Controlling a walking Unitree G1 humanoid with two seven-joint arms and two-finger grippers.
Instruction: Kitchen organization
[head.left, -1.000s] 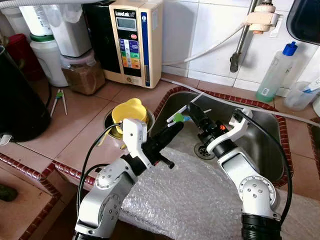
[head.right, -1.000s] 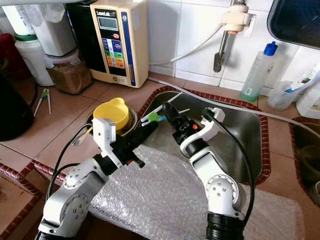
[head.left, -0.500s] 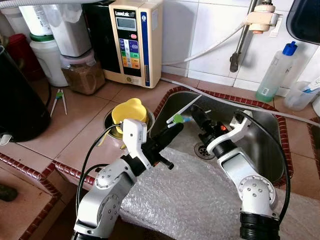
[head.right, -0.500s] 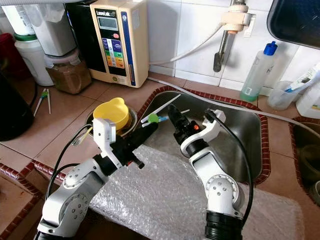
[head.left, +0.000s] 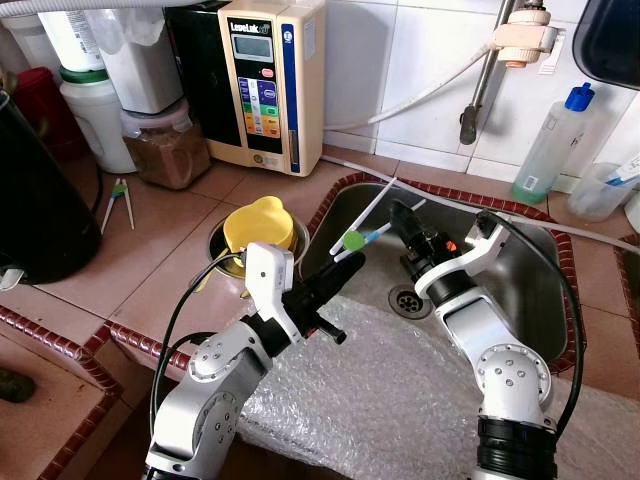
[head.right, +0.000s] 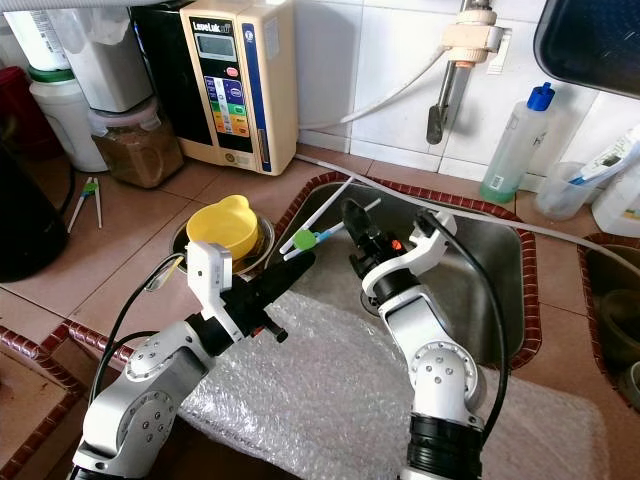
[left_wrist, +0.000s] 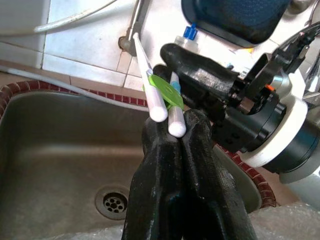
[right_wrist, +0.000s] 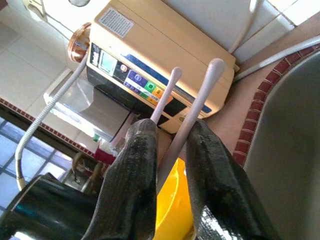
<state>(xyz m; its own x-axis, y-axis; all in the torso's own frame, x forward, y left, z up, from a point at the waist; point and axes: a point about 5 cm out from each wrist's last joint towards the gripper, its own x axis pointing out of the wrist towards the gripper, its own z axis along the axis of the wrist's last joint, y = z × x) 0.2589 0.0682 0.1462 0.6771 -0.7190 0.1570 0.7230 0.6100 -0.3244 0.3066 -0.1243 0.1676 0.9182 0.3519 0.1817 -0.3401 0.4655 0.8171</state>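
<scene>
Handover geometry over the sink (head.left: 560, 300): both end effectors are on the same pair of white sticks (head.left: 362, 218) (chopstick-like, joined by a green clip (head.left: 353, 240)).

- Left end effector (head.left: 352, 262): fingers pressed together on the lower ends of the sticks. The left wrist view shows the two rounded stick ends (left_wrist: 168, 118) sitting right at the fingertips, so the bite is shallow, at the very end.
- Right end effector (head.left: 400, 214): fingers (right_wrist: 135, 165) straddle the sticks further up, with one stick lying in the gap between them. Clamped or just bracketing, I cannot tell from these frames.
- Stick long axis: runs diagonally, from the left end effector up and away toward the sink's back-left corner and the tiled wall. The free tips stick out past both end effectors, toward the tiled wall.
- The two end effectors are close together along the shaft, with the green clip between them. Right is on the far side of the clip, left on the near side.
- Yellow cup (head.left: 257, 222) sits on the desk (head.left: 160, 230) just to the left of the sink rim, below and left of the sticks.

Judgement: the next move turns on who owns the sticks. If right takes over, left should release along the stick axis, not sideways, or the shallow end grip will lever the pair out of line.
</scene>
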